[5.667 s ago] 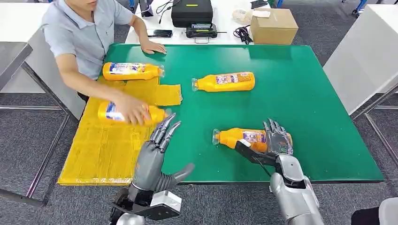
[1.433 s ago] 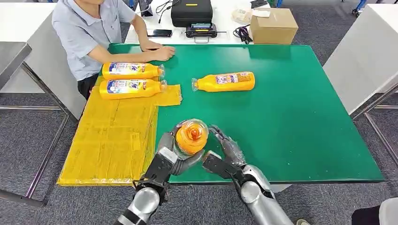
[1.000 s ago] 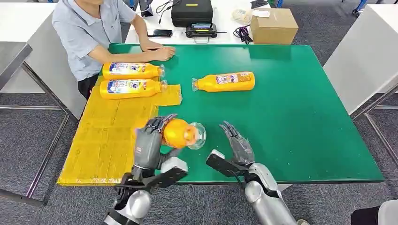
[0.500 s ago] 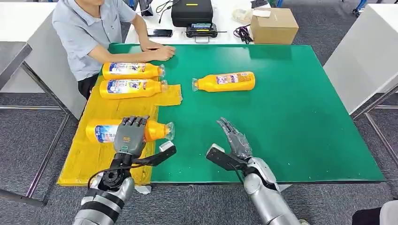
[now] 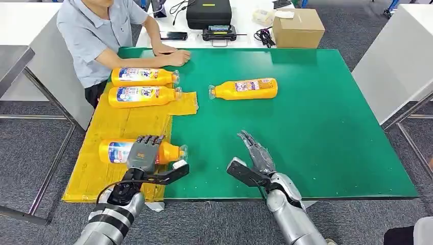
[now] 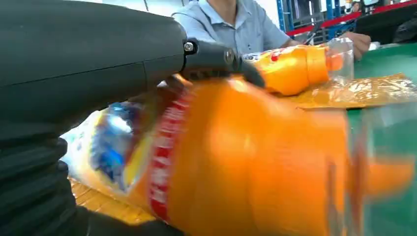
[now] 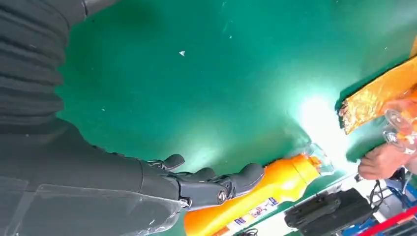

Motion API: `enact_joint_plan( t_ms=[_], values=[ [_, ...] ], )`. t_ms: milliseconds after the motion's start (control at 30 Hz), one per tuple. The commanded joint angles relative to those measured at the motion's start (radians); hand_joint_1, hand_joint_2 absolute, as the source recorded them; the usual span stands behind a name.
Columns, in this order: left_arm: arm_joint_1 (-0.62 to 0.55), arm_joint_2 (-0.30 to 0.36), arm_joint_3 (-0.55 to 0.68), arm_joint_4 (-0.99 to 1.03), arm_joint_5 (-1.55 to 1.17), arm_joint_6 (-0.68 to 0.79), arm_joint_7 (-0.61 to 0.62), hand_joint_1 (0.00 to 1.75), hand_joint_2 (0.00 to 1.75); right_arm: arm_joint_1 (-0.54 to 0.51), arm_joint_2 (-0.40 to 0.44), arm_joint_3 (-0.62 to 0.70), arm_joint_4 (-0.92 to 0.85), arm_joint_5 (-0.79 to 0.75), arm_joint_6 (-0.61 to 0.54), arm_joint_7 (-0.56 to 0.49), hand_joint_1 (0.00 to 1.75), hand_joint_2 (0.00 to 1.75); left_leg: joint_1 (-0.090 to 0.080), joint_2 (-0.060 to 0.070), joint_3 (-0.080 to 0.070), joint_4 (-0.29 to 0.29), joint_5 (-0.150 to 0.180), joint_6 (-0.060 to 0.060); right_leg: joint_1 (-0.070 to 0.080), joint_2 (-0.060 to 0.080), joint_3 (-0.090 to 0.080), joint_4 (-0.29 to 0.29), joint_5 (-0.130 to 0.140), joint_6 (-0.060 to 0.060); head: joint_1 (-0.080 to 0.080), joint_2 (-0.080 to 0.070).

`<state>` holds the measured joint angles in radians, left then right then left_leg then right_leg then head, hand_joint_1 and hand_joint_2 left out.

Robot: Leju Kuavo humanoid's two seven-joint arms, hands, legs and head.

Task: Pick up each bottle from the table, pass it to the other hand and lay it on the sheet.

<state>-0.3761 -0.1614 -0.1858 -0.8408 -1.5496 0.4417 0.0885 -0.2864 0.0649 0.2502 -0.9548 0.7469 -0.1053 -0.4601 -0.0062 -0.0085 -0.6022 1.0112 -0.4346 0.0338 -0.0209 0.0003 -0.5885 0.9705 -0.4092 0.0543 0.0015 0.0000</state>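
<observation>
An orange bottle [image 5: 116, 152] with a blue-and-white label lies across the near part of the yellow sheet [image 5: 115, 181], its clear cap toward the green table [image 5: 316, 127]. My left hand [image 5: 143, 152] is open above it, fingers over its body; it appears close and blurred as the bottle [image 6: 255, 162] in the left wrist view. My right hand [image 5: 257, 155] hovers open over the table's near edge, holding nothing. Two more bottles [image 5: 143, 76] [image 5: 143, 95] lie at the sheet's far end. Another bottle [image 5: 244, 89] lies on the table, seen beyond my fingers [image 7: 216, 184] as the bottle [image 7: 265, 194].
A person sits at the far left corner with hands [image 5: 173, 57] resting on the table's edge. Behind the table stand a black case [image 5: 208, 13], a phone [image 5: 173, 36] and a cardboard box [image 5: 298, 28]. White tables flank both sides.
My right hand lifted a bottle from the table and passed it to my left hand, which carried it over the sheet and lowered it. The right hand drew back open.
</observation>
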Motion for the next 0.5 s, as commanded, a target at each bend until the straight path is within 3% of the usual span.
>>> enact_joint_plan(
  t_ms=[33, 500],
  values=[
    [-0.075, -0.001, 0.017, 0.135, -0.001, -0.029, -0.014, 0.0, 1.75, -0.038, 0.007, -0.03, 0.07, -0.009, 0.012, -0.013, 0.0, 1.75, 0.001, 0.0, 0.002, 0.0, 0.0, -0.001, 0.001, 0.0, 0.002, -0.001, 0.0, -0.001, 0.0, 0.0],
    [-0.094, -0.007, 0.032, 0.208, 0.024, -0.109, -0.012, 0.0, 1.75, -0.047, 0.009, -0.038, 0.089, -0.007, 0.012, -0.021, 0.0, 1.75, 0.001, 0.001, 0.005, 0.0, 0.0, -0.001, 0.001, 0.001, 0.006, -0.001, 0.0, -0.002, 0.0, 0.0]
  ],
)
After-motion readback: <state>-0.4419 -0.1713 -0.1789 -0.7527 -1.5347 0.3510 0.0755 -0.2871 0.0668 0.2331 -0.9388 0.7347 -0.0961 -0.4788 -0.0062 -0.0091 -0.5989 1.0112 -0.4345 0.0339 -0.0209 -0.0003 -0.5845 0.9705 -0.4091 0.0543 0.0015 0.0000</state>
